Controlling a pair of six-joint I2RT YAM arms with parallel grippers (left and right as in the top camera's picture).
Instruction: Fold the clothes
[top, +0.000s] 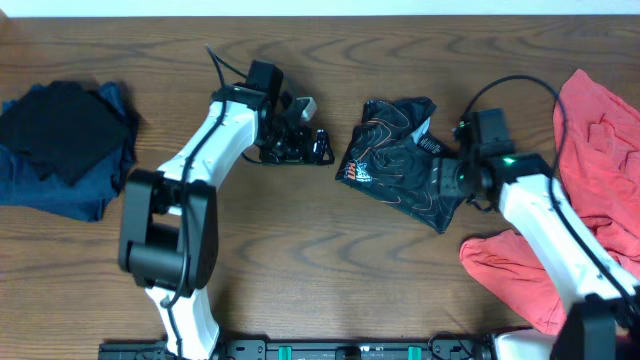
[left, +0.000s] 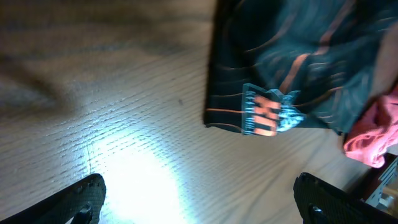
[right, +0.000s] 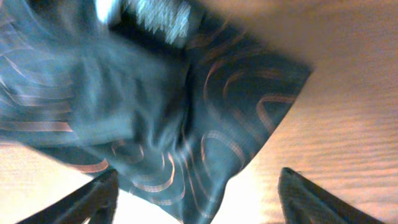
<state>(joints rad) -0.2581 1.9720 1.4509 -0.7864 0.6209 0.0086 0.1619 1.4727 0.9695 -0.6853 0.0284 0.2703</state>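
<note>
At 9 o'clock on the bench (top: 300, 250) a dark blue-and-black clothes pile (top: 62, 148) is seen, well apart from both arms. Nearer centre the left claw (top: 300, 145) is held w/ fingers wide apart and nothing between them. It is pointed twd 3 o'clock, near the jersey but not touching it.

The black jersey w/ orange contour lines (top: 398, 165) lies bunched and creased just right of centre, not yet flat, logo edge at its 9 o'clock side. At its 3 o'clock edge the right claw (top: 450, 178) is found, fingers apart. In the blurred wrist view cloth is seen past them, but no pinch can be made out. The coral-red shirt (top: 590, 210) is heaped at 3–4 o'clock, untouched.

Step in hand, as judged: the jersey is between grips, prob. being arranged for a fold. Next, an edge or corner must be re-taken on each side and the cloth drawn flat before any fold is laid.
</note>
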